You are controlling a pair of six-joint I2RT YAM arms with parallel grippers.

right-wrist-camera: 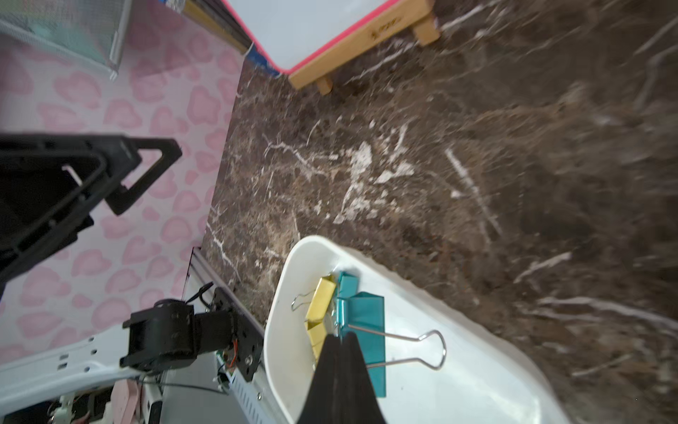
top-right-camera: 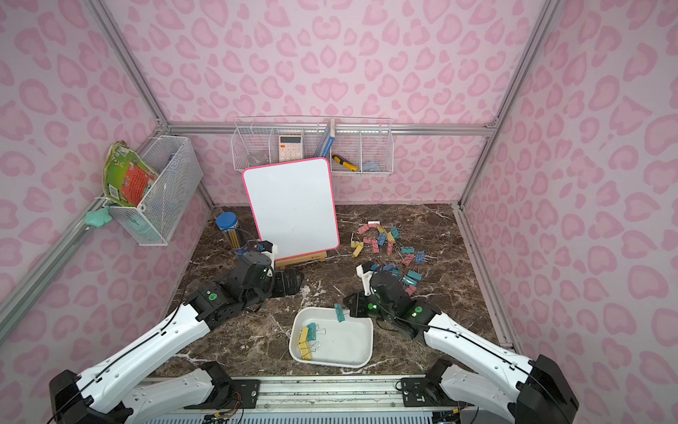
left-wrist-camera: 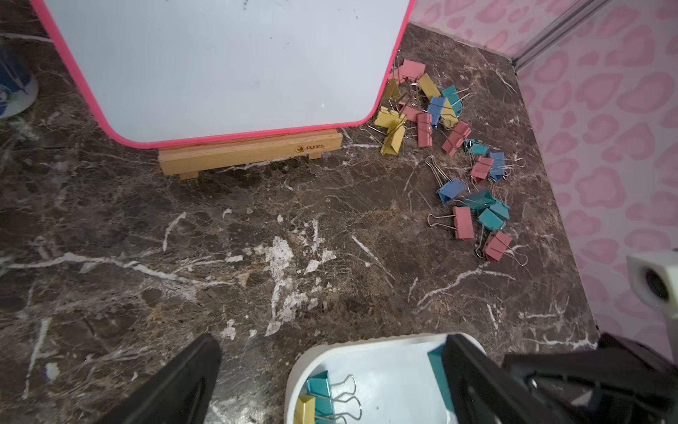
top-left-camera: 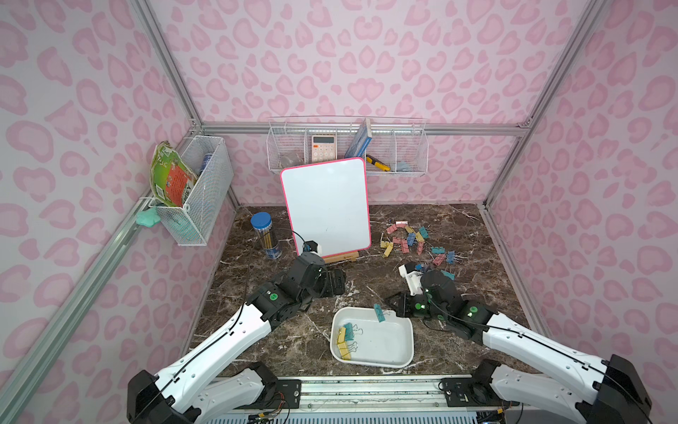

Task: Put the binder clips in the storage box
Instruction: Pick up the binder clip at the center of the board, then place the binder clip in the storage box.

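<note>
Right gripper (right-wrist-camera: 341,336): black jaws pinched shut on wire handle of small teal binder clip (right-wrist-camera: 363,312), held over far edge of shallow white plastic storage box (top-left-camera: 371,365). Left gripper (top-left-camera: 335,282): spread wide, empty, above brown marble table (top-left-camera: 293,341). Yellow and teal clips (top-left-camera: 345,339) inside box; loose pastel clips (top-left-camera: 407,238) far right.

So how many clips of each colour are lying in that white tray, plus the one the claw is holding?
Yellow binder clips lying in the storage box: 2
Teal binder clip lying there: 1
Held teal binder clip, in the right gripper over the box: 1
Total: 4
</note>
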